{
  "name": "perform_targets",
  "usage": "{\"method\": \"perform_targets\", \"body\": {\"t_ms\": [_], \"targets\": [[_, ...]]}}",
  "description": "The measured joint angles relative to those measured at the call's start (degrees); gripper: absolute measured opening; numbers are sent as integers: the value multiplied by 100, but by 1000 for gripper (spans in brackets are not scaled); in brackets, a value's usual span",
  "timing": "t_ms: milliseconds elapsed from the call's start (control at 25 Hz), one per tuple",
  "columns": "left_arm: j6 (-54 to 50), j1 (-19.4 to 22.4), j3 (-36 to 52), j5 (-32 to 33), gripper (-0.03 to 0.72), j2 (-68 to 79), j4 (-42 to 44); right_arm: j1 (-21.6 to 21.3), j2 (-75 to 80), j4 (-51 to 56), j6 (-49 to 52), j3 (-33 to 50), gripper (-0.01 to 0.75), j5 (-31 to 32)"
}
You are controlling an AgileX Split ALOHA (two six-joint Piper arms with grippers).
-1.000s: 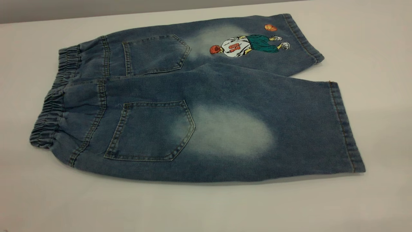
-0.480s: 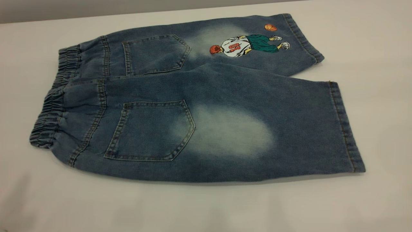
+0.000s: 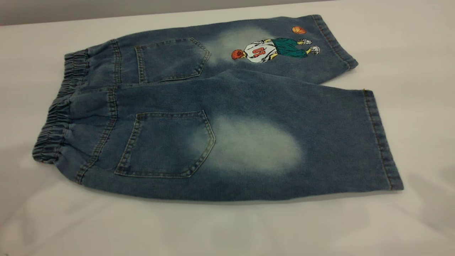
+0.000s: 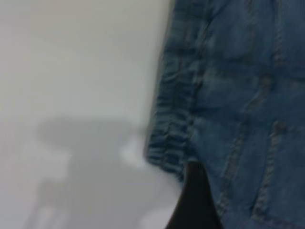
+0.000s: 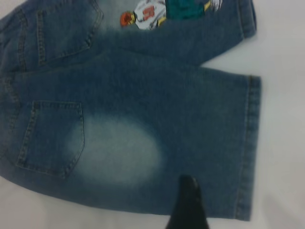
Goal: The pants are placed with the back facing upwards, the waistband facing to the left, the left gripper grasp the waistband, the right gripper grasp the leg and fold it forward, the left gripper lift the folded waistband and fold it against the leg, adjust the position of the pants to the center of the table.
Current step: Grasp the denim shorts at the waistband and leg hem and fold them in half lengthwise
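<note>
Denim pants (image 3: pixel 220 117) are laid flat, back up, on a white table (image 3: pixel 408 53), waistband (image 3: pixel 58 117) leftward. One dark fingertip of the left gripper (image 4: pixel 193 200) is seen beside the waistband corner, one of the right gripper (image 5: pixel 188 202) over the near leg; their grip state cannot be told.

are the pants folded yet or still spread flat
Spread flat, not folded. The pants lie back up on the table: both back pockets show, both legs lie side by side, waistband at the exterior view's left.
</note>
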Motion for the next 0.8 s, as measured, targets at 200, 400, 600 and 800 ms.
{"method": "perform_targets", "body": {"t_ms": [200, 400, 600, 800], "targets": [[7, 0, -21, -217, 495, 1052, -21, 0, 683, 625, -587, 5, 479, -226], [124, 0, -101, -359, 495, 1844, -240, 0, 1098, 1286, -1331, 5, 479, -268], [720, 0, -210, -304, 493, 2314, -816, 0, 1233, 1629, -1697, 5, 479, -263], [1610, 187, -291, -135, 493, 2575, -1795, 0, 1233, 1642, -1752, 5, 479, -258]]}}
